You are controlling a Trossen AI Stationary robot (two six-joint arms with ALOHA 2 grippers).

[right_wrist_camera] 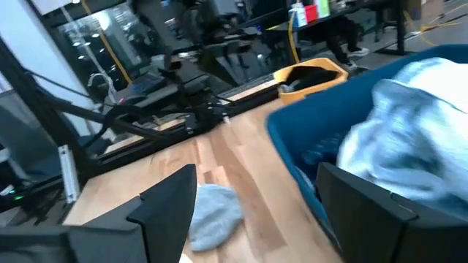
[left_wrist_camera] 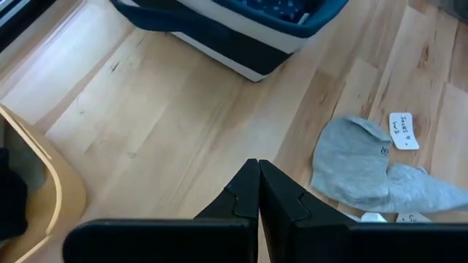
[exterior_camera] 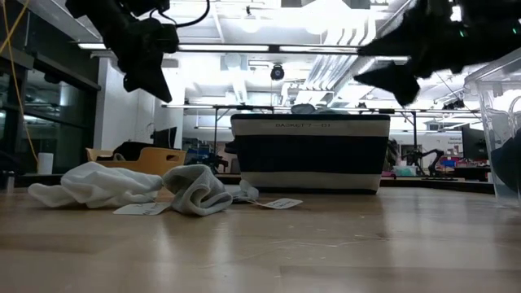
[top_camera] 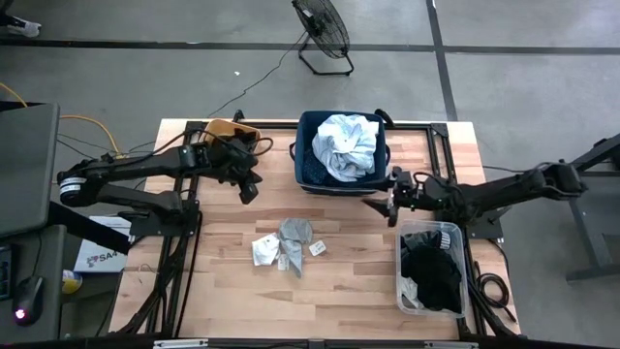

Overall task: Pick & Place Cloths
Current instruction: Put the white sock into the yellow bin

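- Navy fabric bin (top_camera: 308,165) sits at the table's far middle; a pale blue-white shirt (top_camera: 347,145) is heaped inside it.
- Grey sock (top_camera: 294,233) and small white pieces (top_camera: 264,250) lie on the wooden table (top_camera: 223,291) in front of the bin, paper tags beside them.
- Left gripper (top_camera: 249,189) hangs above the table just left of the bin, fingers pressed together, holding nothing.
- Right gripper (top_camera: 384,206) hovers off the bin's front right corner, fingers apart, empty.
- Clear plastic tub (top_camera: 455,233), to the bin's front right, holds black pieces (top_camera: 434,273).
- Orange tub (top_camera: 225,128) stands left of the bin.
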